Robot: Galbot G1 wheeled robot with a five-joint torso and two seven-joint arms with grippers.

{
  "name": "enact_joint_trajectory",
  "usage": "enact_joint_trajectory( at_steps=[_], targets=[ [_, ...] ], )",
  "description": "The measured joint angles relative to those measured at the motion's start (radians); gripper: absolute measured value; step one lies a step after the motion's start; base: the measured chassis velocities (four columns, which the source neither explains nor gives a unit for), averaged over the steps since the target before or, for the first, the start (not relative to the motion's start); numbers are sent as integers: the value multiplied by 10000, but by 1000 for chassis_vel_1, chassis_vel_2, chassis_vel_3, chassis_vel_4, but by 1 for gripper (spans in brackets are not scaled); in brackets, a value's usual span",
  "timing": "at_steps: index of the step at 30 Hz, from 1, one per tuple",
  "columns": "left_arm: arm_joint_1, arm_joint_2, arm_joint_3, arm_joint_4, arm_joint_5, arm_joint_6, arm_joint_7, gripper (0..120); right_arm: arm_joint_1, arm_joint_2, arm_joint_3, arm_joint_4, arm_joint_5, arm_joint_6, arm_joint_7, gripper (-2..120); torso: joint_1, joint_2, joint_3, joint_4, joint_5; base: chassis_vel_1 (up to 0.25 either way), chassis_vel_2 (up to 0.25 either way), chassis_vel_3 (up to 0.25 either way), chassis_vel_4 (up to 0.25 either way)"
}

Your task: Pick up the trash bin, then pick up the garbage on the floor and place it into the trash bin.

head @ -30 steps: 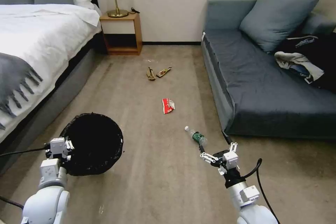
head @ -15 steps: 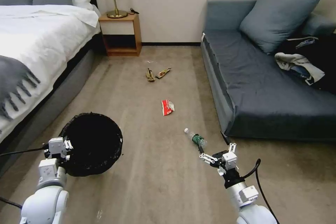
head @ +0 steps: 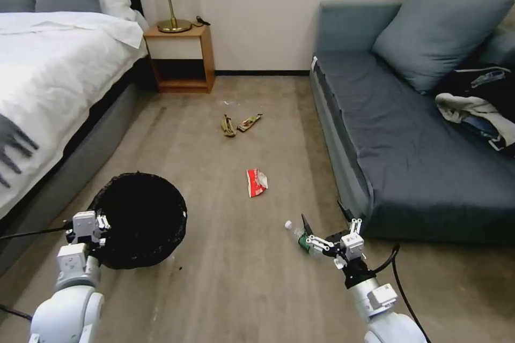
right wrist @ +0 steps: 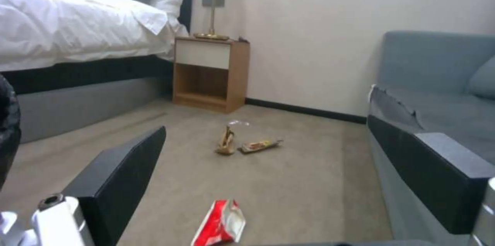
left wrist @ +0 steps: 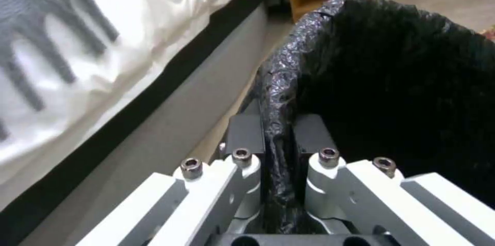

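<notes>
The left pincer (left wrist: 278, 149) is clamped on the bin (head: 140, 218) rim; the thin liner could slip free there. The right pincer (head: 326, 216) hovers wide open and empty over the bottle (head: 296, 232) on the floor (head: 236, 278); nudged, the bottle could roll off.

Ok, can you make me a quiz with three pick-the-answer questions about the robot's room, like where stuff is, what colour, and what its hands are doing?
1. Where is the red-and-white wrapper?
A) on the bed B) on the floor C) in the bin

2. What colour is the sofa?
A) blue-grey B) yellow C) pink

3. What is the left gripper doing?
A) hanging open B) pinching the trash bin rim C) holding a pillow

Answers:
1. B, it lies on the floor between the bed and the sofa.
2. A, seat and cushion are blue-grey.
3. B, the left wrist view shows its fingers closed on the liner edge, while the right gripper is open by the bottle.
</notes>
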Motion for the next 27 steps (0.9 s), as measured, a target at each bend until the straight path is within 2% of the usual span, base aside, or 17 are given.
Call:
enact_joint_trajectory(
  at_steps=[7, 15, 18, 19, 22, 23, 26, 27],
  targets=[
    [20, 68, -58, 20, -41, -16, -15, 8, 65, -430, -177, -98, 5, 12, 8, 100, 1, 0, 1, 0, 2, -158, 149, 162, -149],
    [-7, 127, -97, 69, -74, -15, -37, 8, 386, -1264, -760, -287, 680, -322, 34, 100, 0, 0, 0, -1, -1, -28, 32, 21, -40],
    [-15, 126, -104, 74, -67, -12, -50, 8, 894, -1848, -1289, -594, 1127, -1141, 44, 100, 0, 0, 0, 0, 0, 0, 0, 0, 0],
    [-15, 126, -104, 74, -67, -12, -50, 8, 894, -1848, -1289, -594, 1127, -1141, 44, 100, 0, 0, 0, 0, 0, 0, 0, 0, 0],
    [2, 145, -186, 74, -67, 0, -52, 8, 1493, -2475, -1710, -774, 2006, -2816, -520, 100, 1, 0, 0, 1, -1, 0, 0, 0, 0],
    [2, 145, -186, 74, -67, 0, -52, 8, 1493, -2475, -1710, -774, 2006, -2816, -520, 100, 1, 0, 0, 1, -1, 0, 0, 0, 0],
    [10, 168, -287, 103, -80, 5, -56, 8, 2129, -2714, -1988, -1026, 2845, -5076, -1463, 100, 1, 0, 0, 0, -1, 0, 0, 0, 0],
    [10, 168, -287, 103, -80, 5, -56, 8, 2129, -2714, -1988, -1026, 2845, -5076, -1463, 100, 1, 0, 0, 0, -1, 0, 0, 0, 0]
  ],
)
